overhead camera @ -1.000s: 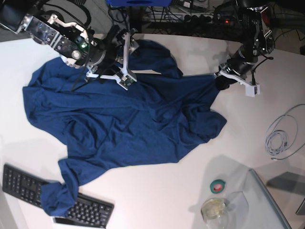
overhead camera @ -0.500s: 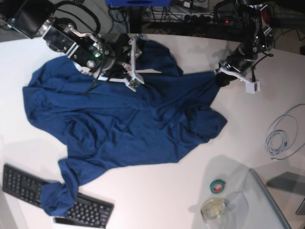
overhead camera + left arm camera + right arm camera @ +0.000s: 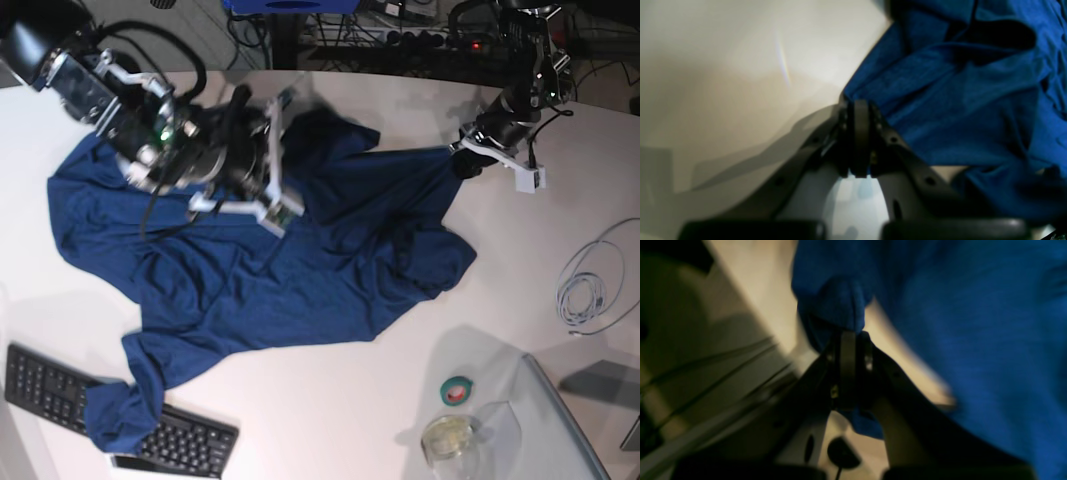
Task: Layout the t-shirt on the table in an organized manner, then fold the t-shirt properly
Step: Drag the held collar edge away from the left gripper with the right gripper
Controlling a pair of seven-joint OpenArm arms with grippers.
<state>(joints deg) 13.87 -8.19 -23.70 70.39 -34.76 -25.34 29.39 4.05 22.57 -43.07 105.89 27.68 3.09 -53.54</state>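
The dark navy t-shirt (image 3: 300,270) lies spread but rumpled across the white table (image 3: 330,420), with one corner draped over the keyboard. My right gripper (image 3: 283,135) is at the shirt's upper middle. In the right wrist view it (image 3: 848,336) is shut on a bunched fold of the t-shirt (image 3: 840,303). My left gripper (image 3: 462,163) is at the shirt's upper right corner. The left wrist view shows it (image 3: 860,106) shut on the edge of the t-shirt (image 3: 957,100), which stretches away from it.
A black keyboard (image 3: 60,395) lies at the front left, partly under the shirt. A green tape roll (image 3: 458,390), a small glass dish (image 3: 448,437) and a grey glassy panel (image 3: 570,420) sit at the front right. A coiled white cable (image 3: 590,285) lies at the right edge.
My right gripper went from open to shut on the shirt's upper fabric and rose a little. The left arm has stayed still.
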